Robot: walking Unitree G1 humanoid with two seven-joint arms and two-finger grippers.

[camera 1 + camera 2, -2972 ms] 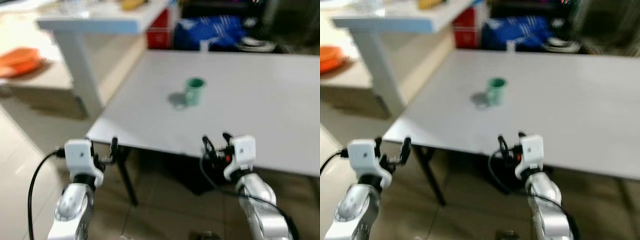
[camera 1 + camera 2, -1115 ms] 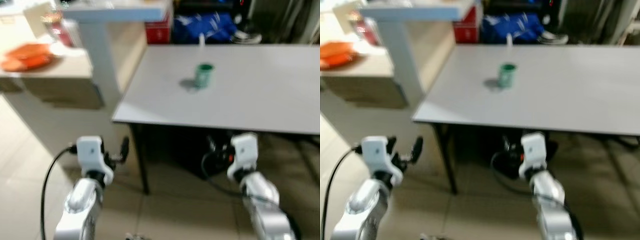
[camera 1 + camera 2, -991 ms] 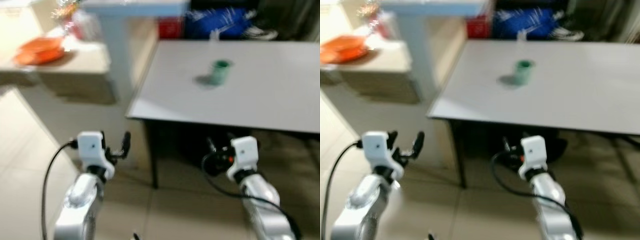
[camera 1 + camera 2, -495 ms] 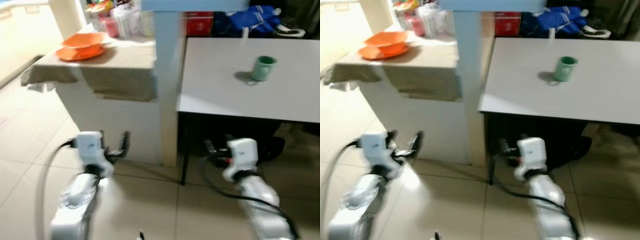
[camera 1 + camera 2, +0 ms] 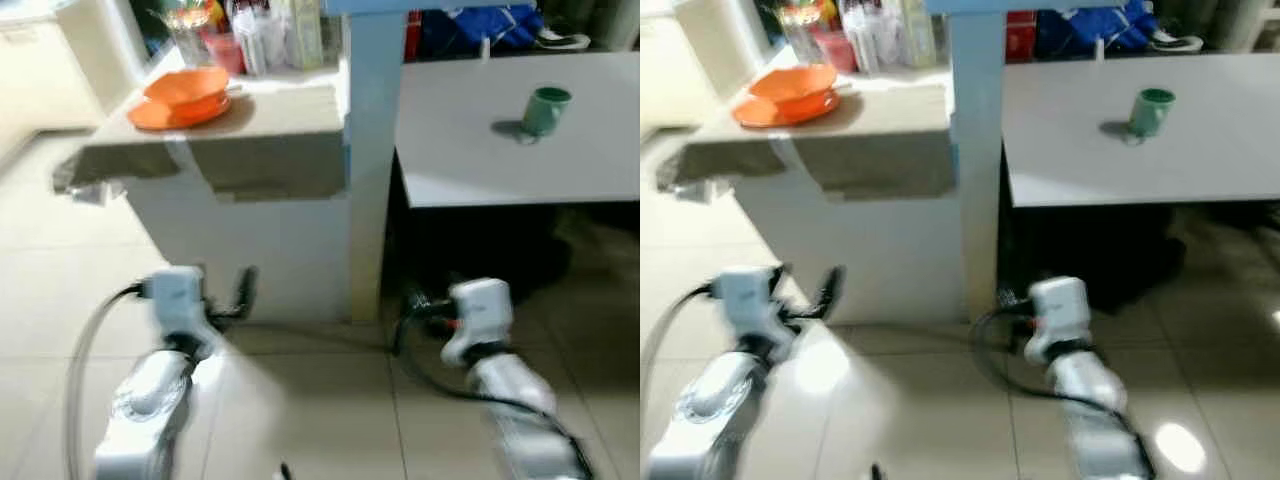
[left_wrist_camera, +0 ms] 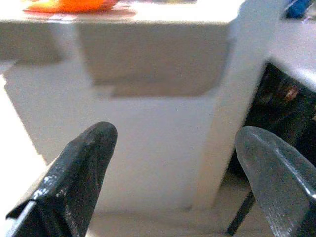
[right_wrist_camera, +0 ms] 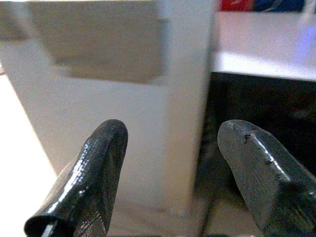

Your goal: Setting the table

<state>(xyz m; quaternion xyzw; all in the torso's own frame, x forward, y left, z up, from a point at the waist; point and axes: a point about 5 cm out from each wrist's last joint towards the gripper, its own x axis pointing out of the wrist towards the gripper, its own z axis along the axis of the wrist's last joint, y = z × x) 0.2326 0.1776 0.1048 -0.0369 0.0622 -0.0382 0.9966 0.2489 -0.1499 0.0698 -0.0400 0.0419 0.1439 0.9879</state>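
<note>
One green cup is standing on the desk; we are carrying nothing, both jaws spread, orange plates waiting left of it.

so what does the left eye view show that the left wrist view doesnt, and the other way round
Left eye view: the green mug standing on the white table, the jars and bottles behind the orange dishes, the tiled floor, and both arms held low, left gripper in front of the counter and right gripper to the right of it.

Left wrist view: a close look along the left gripper's two black fingers, spread apart with nothing between them, and the dark space under the table.

Both: the orange dishes on the cloth-covered counter, and the pale post beside it.
</note>
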